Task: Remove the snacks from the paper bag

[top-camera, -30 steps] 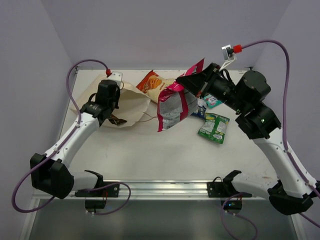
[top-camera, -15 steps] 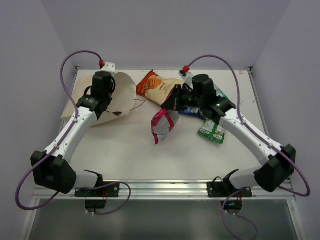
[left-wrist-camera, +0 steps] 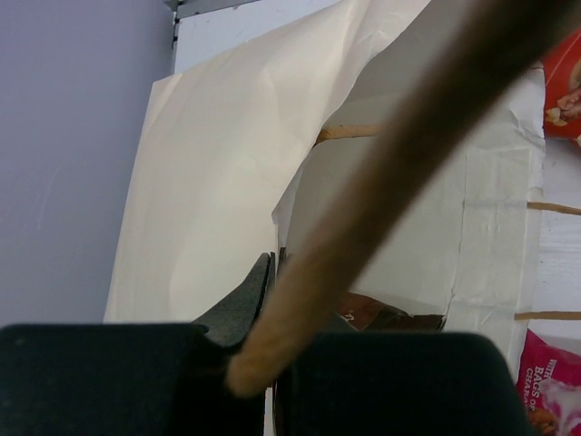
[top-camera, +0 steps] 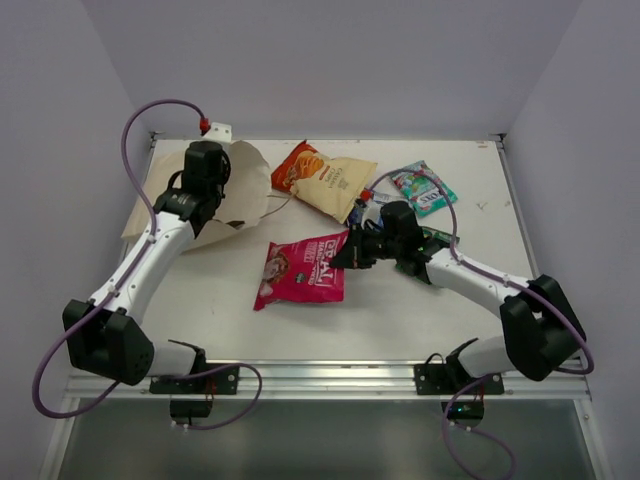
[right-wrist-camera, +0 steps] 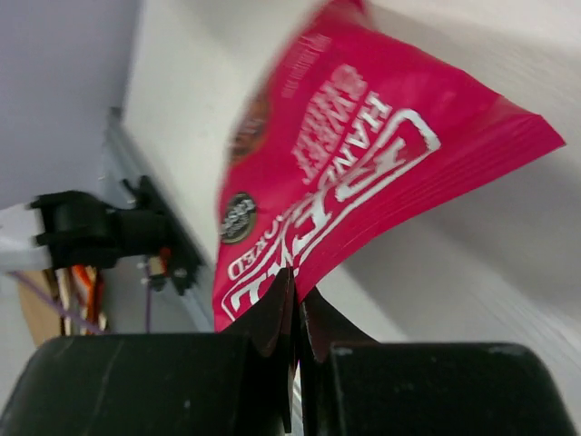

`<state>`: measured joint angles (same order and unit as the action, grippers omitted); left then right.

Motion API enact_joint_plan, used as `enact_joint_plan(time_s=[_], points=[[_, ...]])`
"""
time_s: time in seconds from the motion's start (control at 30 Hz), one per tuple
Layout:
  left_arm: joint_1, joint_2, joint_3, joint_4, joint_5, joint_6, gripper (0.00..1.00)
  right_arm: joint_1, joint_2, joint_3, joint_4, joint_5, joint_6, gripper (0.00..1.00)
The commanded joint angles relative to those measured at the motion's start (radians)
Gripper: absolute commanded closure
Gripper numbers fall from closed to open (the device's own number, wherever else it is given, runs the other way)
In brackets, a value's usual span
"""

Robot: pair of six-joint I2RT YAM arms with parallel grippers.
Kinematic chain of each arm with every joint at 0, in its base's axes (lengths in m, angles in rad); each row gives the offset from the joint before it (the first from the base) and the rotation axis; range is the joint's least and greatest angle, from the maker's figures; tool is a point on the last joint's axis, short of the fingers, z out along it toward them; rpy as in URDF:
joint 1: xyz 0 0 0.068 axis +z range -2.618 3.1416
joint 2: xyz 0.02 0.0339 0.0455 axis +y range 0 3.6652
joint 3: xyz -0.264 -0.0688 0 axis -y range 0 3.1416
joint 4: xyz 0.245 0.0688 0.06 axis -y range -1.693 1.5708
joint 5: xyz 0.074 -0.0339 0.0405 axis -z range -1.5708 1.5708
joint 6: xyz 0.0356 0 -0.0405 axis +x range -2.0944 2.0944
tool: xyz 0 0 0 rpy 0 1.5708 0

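The cream paper bag (top-camera: 247, 185) lies on its side at the back left. My left gripper (top-camera: 218, 180) is shut on its rim (left-wrist-camera: 275, 263). A blurred twisted handle (left-wrist-camera: 390, 154) crosses the left wrist view. A brown pack (left-wrist-camera: 381, 313) shows inside the bag's mouth. The large pink snack bag (top-camera: 300, 272) is held above the table in the middle, and my right gripper (top-camera: 350, 252) is shut on its right edge (right-wrist-camera: 295, 300). An orange-and-cream chip bag (top-camera: 325, 178) and a teal-pink pack (top-camera: 422, 188) lie at the back. The green pack (top-camera: 436, 236) is partly hidden under the right arm.
The right arm stretches low across the right half of the table (top-camera: 480, 230). The metal rail (top-camera: 330, 375) with both arm bases runs along the near edge. Purple walls close in the left, back and right sides.
The right arm has swung down and toward the near side, bringing the pink bag from high in the air to lower above the table. The left gripper shifted back early on, then stayed still.
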<state>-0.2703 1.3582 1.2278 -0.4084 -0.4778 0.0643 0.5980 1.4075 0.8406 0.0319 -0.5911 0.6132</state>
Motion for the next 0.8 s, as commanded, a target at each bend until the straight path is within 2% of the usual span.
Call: enact_joint_plan(time_s=[0.0,0.03,0.1,0.13,0.2,0.23,0.33,0.43,0.53,0.7,0.73,0.77], points=[[0.008,-0.07,-0.025,0.028,0.063,-0.001,1.0,-0.041,-0.065,-0.139,0.044,0.13,0.02,1.0],[0.008,-0.085,-0.037,0.019,0.079,-0.001,1.0,-0.046,-0.077,-0.161,-0.01,0.205,0.025,0.99],[0.009,-0.097,-0.045,0.01,0.116,-0.001,1.0,-0.049,-0.111,-0.169,-0.11,0.302,0.034,0.9],[0.008,-0.106,-0.047,-0.003,0.129,0.002,1.0,-0.049,-0.125,-0.158,-0.221,0.363,0.027,0.76],[0.008,-0.114,-0.047,-0.02,0.172,0.014,1.0,-0.049,-0.162,-0.1,-0.326,0.43,0.022,0.63],[0.008,-0.125,-0.047,-0.036,0.186,0.015,1.0,-0.046,-0.21,-0.074,-0.407,0.504,-0.004,0.51],[0.008,-0.158,-0.056,-0.052,0.225,0.025,1.0,-0.014,-0.321,0.021,-0.434,0.568,-0.094,0.4],[0.008,-0.2,-0.079,-0.056,0.255,0.045,1.0,0.026,-0.346,0.11,-0.342,0.524,-0.173,0.37],[0.008,-0.238,-0.102,-0.058,0.286,0.06,1.0,0.066,-0.296,0.172,-0.108,0.4,-0.254,0.36],[0.008,-0.281,-0.142,-0.063,0.344,0.075,1.0,0.157,-0.075,0.268,0.11,0.23,-0.412,0.36],[0.006,-0.291,-0.154,-0.064,0.352,0.077,1.0,0.166,-0.041,0.284,0.17,0.2,-0.417,0.27],[0.006,-0.295,-0.16,-0.064,0.369,0.081,1.0,0.18,-0.006,0.319,0.192,0.174,-0.418,0.24]])
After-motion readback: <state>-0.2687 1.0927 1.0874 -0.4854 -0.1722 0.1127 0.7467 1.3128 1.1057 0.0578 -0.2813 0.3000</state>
